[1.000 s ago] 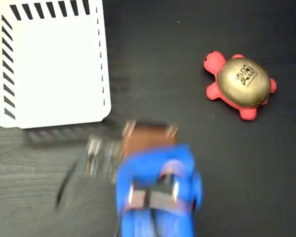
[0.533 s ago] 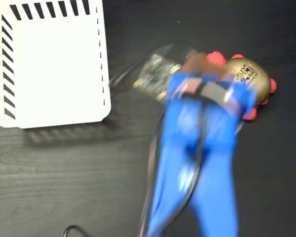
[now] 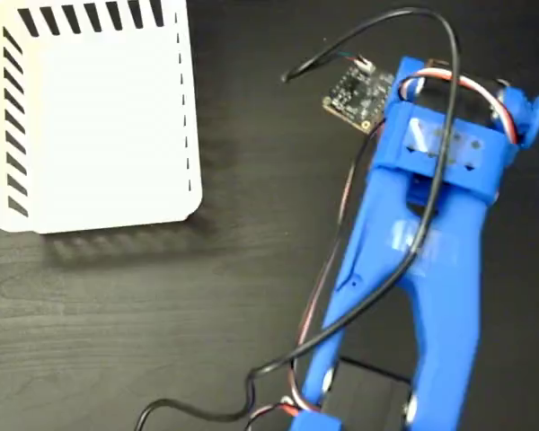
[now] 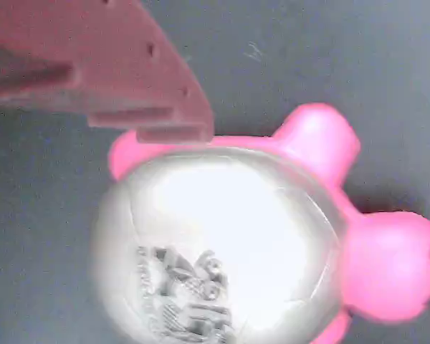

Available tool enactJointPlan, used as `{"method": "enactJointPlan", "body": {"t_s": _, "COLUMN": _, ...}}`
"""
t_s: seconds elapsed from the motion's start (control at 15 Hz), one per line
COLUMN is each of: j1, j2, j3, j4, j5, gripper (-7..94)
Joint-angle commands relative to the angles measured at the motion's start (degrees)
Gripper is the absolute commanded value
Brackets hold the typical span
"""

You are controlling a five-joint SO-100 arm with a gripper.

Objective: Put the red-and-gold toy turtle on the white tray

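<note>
**Grasp guidance: toy turtle pick-up**

The small squishy toy turtle with coral-red limbs and a shiny domed gold shell [image 4: 222, 244] appears light, soft and compressible. The shell looks glossy and may be slippery; its rounded form could let closing fingers ride up and off the top. The recommended hold is judged to be low across the shell's width, at or just under its widest line, where the soft body gives and the fingers can seat. Avoid pinching a leg or the head alone: these parts would likely bend and let the toy swing.

In the wrist view the turtle fills most of the picture. The shell reads pale and bright under glare, with a dark printed logo toward its lower portion. The head lies at the right, and two legs project along the upper side. One finger [image 4: 115, 72] of the tool overlaps the shell's upper-left rim; contact cannot be confirmed. The second finger is out of view, so whether the tool is open or closed cannot be told.

In the fixed view the blue arm [image 3: 431, 251] covers the turtle, which lies beneath it near the surface's [image 3: 117, 314] upper-right corner. The white rectangular plastic tray with slotted rim walls [image 3: 13, 117] sits at the upper-left corner, well apart.
</note>
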Motion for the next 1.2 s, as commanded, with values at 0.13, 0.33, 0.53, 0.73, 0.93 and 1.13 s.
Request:
{"method": "enactJointPlan", "body": {"t_s": 0.13, "j1": 1.8, "j2": -1.8, "j3": -6.3, "j4": 3.2, "j5": -0.4, "gripper": 54}}
{"method": "enactJointPlan", "body": {"t_s": 0.33, "j1": 2.3, "j2": -5.3, "j3": -9.1, "j4": 5.4, "j5": -0.5, "gripper": 61}}
{"method": "enactJointPlan", "body": {"t_s": 0.53, "j1": 2.8, "j2": -8.7, "j3": -11.9, "j4": 5.6, "j5": -0.1, "gripper": 61}}
{"method": "enactJointPlan", "body": {"t_s": 0.73, "j1": 2.8, "j2": -10.9, "j3": -12.5, "j4": 4.8, "j5": -0.4, "gripper": 61}}
{"method": "enactJointPlan", "body": {"t_s": 0.93, "j1": 3.1, "j2": -13.4, "j3": -14.1, "j4": 4.0, "j5": 0.2, "gripper": 61}}
{"method": "enactJointPlan", "body": {"t_s": 1.13, "j1": 3.0, "j2": -15.3, "j3": -14.3, "j4": 3.9, "j5": 0.6, "gripper": 61}}
